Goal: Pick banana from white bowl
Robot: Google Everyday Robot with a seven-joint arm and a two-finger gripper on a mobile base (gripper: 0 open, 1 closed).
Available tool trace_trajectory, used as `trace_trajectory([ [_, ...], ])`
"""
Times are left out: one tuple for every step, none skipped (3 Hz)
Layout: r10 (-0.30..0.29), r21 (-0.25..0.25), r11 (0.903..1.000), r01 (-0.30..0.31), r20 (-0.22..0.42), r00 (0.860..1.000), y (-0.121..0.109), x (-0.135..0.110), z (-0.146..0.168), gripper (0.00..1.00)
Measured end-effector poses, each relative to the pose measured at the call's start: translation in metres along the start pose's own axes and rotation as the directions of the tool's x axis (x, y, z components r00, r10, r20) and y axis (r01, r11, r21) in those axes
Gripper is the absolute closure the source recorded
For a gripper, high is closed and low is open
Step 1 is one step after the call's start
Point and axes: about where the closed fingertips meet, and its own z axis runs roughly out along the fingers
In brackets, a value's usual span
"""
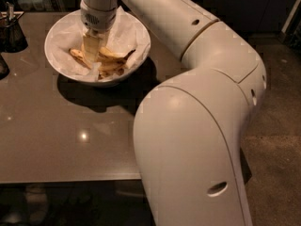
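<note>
The white bowl [136, 51] stands at the far left of the brown table, lined with crumpled white paper. The banana [113, 60], a dull yellow cluster with brown marks and dark tips, lies inside it. My gripper [91, 53] reaches straight down into the bowl from above, and its tip is at the left part of the banana cluster. It hides part of the fruit. My arm sweeps from the bowl across to the right foreground.
A dark container [11, 32] holding utensils stands at the table's far left, with another dark object [2, 67] at the left edge. My large white arm link [193, 149] fills the right foreground. The table's front edge [66, 180] runs along the bottom left.
</note>
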Motion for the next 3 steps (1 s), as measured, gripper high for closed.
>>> trace_trajectory([
  [-0.007, -0.015, 0.9999, 0.007, -0.007, 1.000, 0.002, -0.001, 0.005, 0.44],
  [-0.011, -0.035, 0.9993, 0.010, -0.014, 1.000, 0.003, -0.003, 0.013, 0.44],
  [-0.014, -0.055, 0.9984, 0.013, -0.019, 1.000, 0.004, -0.004, 0.021, 0.44],
])
